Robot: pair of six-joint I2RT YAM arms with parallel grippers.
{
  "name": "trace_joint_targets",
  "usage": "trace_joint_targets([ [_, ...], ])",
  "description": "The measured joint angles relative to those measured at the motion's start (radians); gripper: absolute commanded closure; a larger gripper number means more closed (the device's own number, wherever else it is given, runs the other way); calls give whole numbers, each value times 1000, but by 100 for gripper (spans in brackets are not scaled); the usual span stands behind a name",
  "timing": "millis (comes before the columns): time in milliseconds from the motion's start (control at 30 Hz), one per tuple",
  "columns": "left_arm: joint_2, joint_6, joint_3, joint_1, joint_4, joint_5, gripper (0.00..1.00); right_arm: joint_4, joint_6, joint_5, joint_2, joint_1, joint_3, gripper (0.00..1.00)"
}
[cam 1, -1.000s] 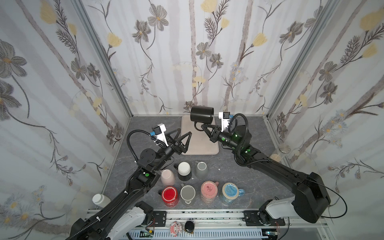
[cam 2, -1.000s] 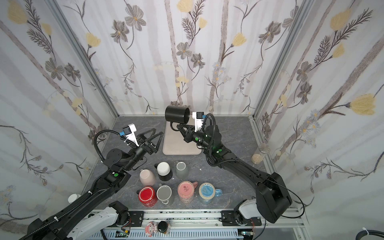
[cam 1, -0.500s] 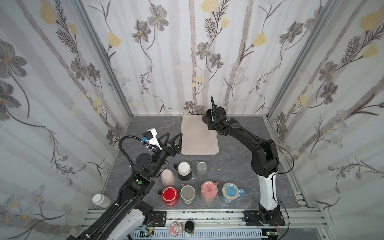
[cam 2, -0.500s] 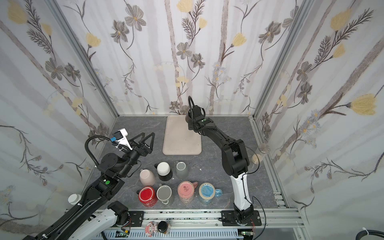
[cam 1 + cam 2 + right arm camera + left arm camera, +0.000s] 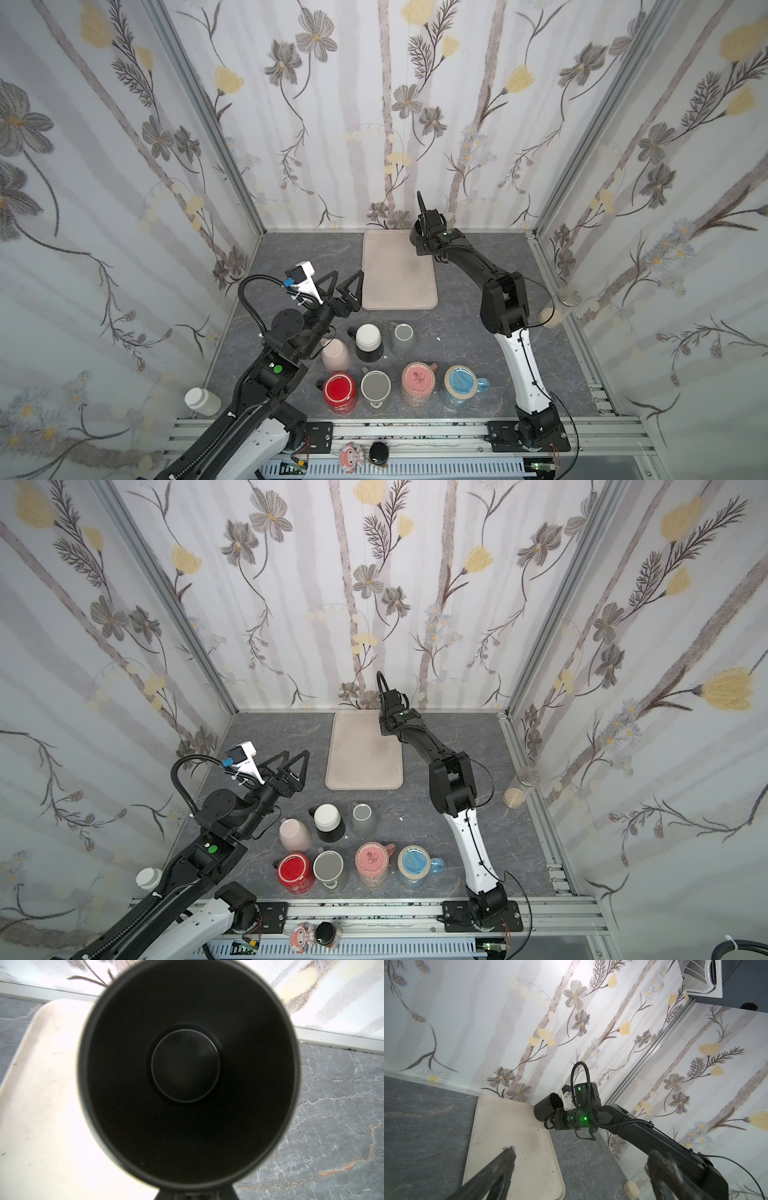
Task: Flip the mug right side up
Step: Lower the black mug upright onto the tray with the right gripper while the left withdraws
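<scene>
Right tool [image 5: 557, 1114] clamped on black mug [image 5: 547, 1106]; mug tilted, mouth up, at upper-right corner of tray [image 5: 399, 270], upper centre in both top views. Left tool [image 5: 346, 277] spread wide, empty, left of tray, above worktop [image 5: 291, 257].

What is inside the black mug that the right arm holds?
Nothing: the right wrist view looks straight into the black mug, showing bare dark walls and a round, empty bottom. In both top views the right arm covers its mouth.
</scene>
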Motion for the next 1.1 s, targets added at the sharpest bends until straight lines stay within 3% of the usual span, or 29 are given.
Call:
trace_joint_targets([
  [367, 7, 0, 0, 0, -12, -1, 0, 23, -21, -16, 61, -4, 32, 100],
  [533, 14, 0, 1, 0, -13, -1, 0, 30, -22, -14, 66, -16, 33, 83],
  [833, 16, 3, 1, 0, -14, -8, 0, 97, -29, -27, 80, -16, 39, 70],
  [967, 19, 3, 2, 0, -14, -9, 0, 111, -27, -43, 85, -19, 40, 52],
  [1100, 24, 3, 2, -1, -14, -8, 0, 118, -27, -53, 84, -19, 40, 40],
])
